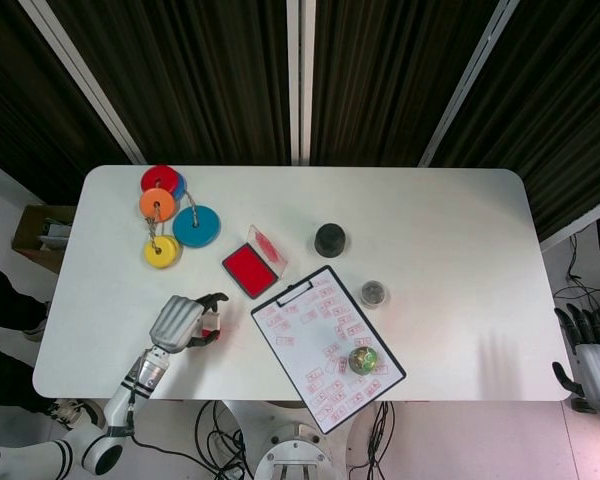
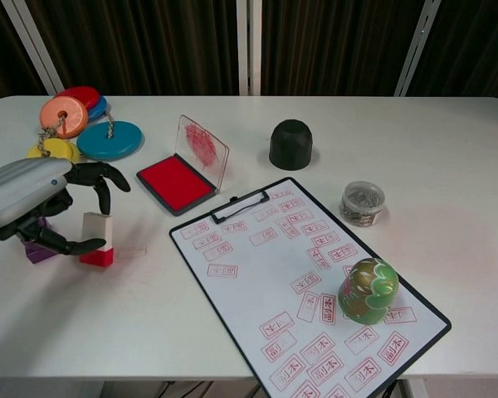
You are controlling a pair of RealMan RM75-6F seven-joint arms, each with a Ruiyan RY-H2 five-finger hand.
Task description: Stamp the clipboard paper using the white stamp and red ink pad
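Observation:
The white stamp (image 2: 96, 236) with a red base stands upright on the table left of the clipboard (image 2: 257, 278), and shows only in part under my fingers in the head view (image 1: 210, 324). My left hand (image 2: 29, 203) (image 1: 180, 322) curves over it, thumb and fingers loosely open around it, not gripping it. The red ink pad (image 2: 174, 182) (image 1: 250, 269) lies open, its clear lid raised, just above the clipboard's clip. The clipboard paper (image 1: 305, 345) carries several red stamp marks. My right hand (image 1: 592, 360) hangs off the table's right edge with fingers apart, holding nothing.
A green round figure (image 2: 368, 290) stands on the clipboard's lower right. A black cap (image 2: 290, 145) and a small jar of clips (image 2: 363, 202) sit behind it. Coloured discs on a cord (image 2: 83, 124) lie at the back left. A purple block (image 2: 38, 251) is under my left hand.

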